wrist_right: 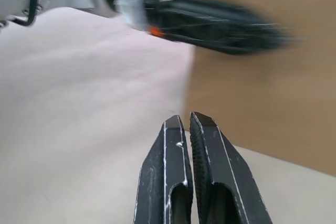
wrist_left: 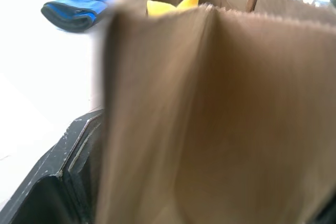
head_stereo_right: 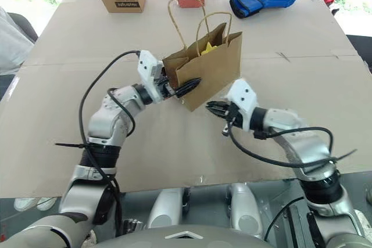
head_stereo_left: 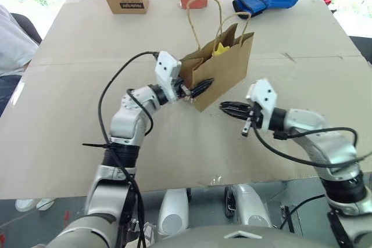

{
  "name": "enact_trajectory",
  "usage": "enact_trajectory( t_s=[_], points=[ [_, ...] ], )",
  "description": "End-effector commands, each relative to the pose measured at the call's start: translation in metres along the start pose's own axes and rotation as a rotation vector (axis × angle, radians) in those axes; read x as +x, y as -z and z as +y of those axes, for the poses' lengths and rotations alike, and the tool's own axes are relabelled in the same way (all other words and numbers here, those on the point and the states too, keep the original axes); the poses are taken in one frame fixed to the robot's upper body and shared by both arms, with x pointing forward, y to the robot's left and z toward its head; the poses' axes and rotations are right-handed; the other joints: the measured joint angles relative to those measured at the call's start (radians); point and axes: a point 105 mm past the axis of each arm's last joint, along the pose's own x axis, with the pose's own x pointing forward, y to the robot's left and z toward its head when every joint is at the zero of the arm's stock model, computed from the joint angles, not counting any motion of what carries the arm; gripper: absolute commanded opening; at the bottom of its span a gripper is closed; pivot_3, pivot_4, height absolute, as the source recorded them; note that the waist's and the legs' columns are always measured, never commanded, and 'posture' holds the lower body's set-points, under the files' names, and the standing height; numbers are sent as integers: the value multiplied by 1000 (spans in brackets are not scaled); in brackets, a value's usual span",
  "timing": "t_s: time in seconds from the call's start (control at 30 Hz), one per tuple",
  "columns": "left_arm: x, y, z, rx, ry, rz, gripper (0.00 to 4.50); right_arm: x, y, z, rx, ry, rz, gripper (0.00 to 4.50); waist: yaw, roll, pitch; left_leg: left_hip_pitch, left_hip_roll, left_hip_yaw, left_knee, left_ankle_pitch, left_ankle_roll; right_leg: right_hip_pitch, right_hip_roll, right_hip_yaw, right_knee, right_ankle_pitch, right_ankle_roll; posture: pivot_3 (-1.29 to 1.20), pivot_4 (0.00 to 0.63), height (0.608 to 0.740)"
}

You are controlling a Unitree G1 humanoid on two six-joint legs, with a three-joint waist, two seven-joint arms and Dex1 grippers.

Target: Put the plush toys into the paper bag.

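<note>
A brown cardboard-covered counter (head_stereo_left: pixel 70 143) carries the paper bag (head_stereo_left: pixel 224 71) near its middle, a yellow plush toy (head_stereo_left: pixel 221 47) peeking from the top. The left tool (head_stereo_left: pixel 200 87), spread wide, straddles the bag's wall; it should steady the bag gently. The right tool (head_stereo_left: pixel 231 107) hangs pinched together, empty, just beside it. Windows lie beyond the far edge.
</note>
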Motion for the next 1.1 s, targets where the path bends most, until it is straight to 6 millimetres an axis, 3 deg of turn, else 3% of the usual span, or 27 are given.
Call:
enact_trajectory(
  t_s=[0.03,0.07,0.17,0.2,0.4,0.47,0.57,0.63,0.73,0.93,1.03,1.1],
  points=[
    [-9,-21,18,66,29,-43,4438,-14,-17,-2,-54,44,-46,0,2,0,0,0,0,0,0,0,0,0,0,0,0,-1,-1,0,150,714],
    [-10,-22,21,70,32,-41,4438,-16,-17,-4,-59,55,-44,0,2,0,0,0,0,0,0,0,0,0,0,0,0,-1,-1,0,150,714],
    [-8,-26,29,75,33,-44,3286,-20,-20,-8,-73,95,-48,0,5,0,0,-1,0,0,1,0,0,0,0,0,0,-1,-1,0,150,714],
    [-6,-28,32,69,26,-55,2614,-21,-22,-11,-81,125,-57,0,4,0,0,-2,0,0,2,0,0,0,0,0,0,0,0,0,150,714],
    [4,-36,23,34,50,-98,25,-23,-29,-20,-70,194,-95,0,2,0,0,-2,0,0,2,0,0,1,0,0,-1,1,2,0,150,714],
    [0,-34,26,43,47,-86,0,-26,-34,-21,-65,191,-117,742,1,0,0,-2,0,-1,2,0,0,0,0,0,0,1,2,0,150,714],
    [-7,-34,32,70,63,-74,0,-29,-38,-20,-75,172,-129,2195,0,0,0,-2,0,-1,2,0,0,0,0,0,0,2,2,0,150,714],
    [-17,-36,32,102,132,-65,0,-31,-40,-21,-88,165,-132,3261,1,0,0,-1,0,-1,1,0,0,0,0,0,0,2,1,0,150,714],
    [-32,-32,34,174,219,-8,0,-35,-41,-23,-105,163,-128,4446,1,0,0,-2,0,-1,1,0,0,0,0,0,0,1,1,0,150,714],
    [-61,-17,59,293,256,124,0,-43,-42,-31,-162,162,-98,4446,4,0,0,-2,0,0,2,0,0,1,0,0,-1,-1,-2,0,150,714],
    [-62,-27,67,279,221,70,1451,-46,-40,-35,-176,163,-83,4500,3,0,0,-2,0,0,2,0,0,1,0,0,0,-1,-2,0,150,714],
    [-65,-31,68,250,192,48,2156,-47,-40,-35,-180,161,-80,4500,2,0,0,-2,0,0,2,0,0,0,0,0,0,0,-1,0,150,714]
  ],
)
